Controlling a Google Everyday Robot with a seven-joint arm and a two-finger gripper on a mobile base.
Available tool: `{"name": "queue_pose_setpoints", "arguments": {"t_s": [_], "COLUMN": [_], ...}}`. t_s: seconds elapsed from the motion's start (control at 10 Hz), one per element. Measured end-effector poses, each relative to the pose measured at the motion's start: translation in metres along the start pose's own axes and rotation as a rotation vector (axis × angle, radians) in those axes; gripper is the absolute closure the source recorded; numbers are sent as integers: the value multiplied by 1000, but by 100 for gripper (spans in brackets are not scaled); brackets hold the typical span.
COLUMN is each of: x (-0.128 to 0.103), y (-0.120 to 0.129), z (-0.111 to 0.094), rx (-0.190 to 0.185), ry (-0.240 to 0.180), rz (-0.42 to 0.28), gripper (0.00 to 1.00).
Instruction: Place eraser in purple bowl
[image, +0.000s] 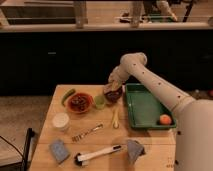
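The purple bowl (113, 95) stands at the back middle of the wooden table (100, 142), just left of the green tray. My gripper (114, 84) hangs from the white arm (160, 92), which reaches in from the right. The gripper is directly over the bowl, well above its rim. I cannot make out the eraser as a separate thing. It may be hidden by the gripper or inside the bowl.
A green tray (145, 112) holding an orange (165, 119) lies to the right. Left of the bowl are a green cup (100, 101), a red bowl (80, 103) and a green vegetable (68, 96). Nearer me are a white cup (60, 121), fork (87, 132), blue sponge (59, 150) and brush (98, 154).
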Motion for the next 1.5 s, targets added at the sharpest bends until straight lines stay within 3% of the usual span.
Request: {"name": "queue_pose_setpoints", "arguments": {"t_s": [0.5, 1.5], "x": [12, 16], "y": [0, 1], "z": [1, -10], "rx": [12, 24], "ry": [25, 30], "rz": [40, 43], "gripper": [22, 20]}}
